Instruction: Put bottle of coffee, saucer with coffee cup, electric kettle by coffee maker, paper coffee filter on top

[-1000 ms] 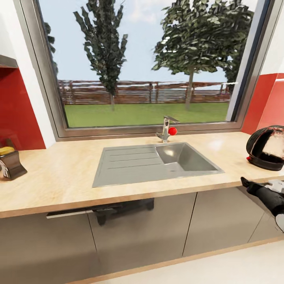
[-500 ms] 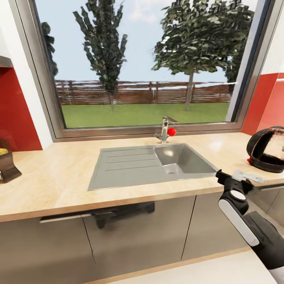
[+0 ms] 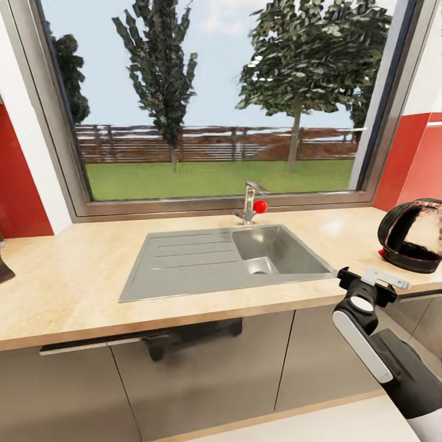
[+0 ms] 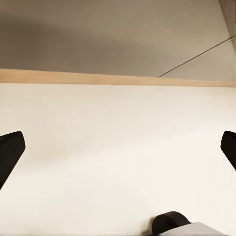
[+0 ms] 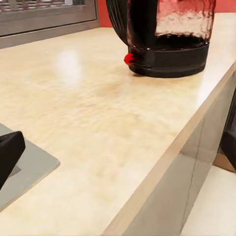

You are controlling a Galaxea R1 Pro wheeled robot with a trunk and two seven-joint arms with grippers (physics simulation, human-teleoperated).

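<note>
Right gripper (image 3: pixel 373 283) (fingers spread, empty) hovers near the electric kettle (image 3: pixel 412 235) on the countertop (image 3: pixel 73 288).

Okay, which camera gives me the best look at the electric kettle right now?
The right wrist view: the electric kettle looms close, showing its black base, red switch and clear body, though its top is cropped. The head view shows most of the kettle, small at the countertop's right edge. The left wrist view faces floor and cabinet.

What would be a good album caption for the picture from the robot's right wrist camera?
Open right gripper faces a black electric kettle standing on the pale wooden countertop, sink corner nearby.
</note>
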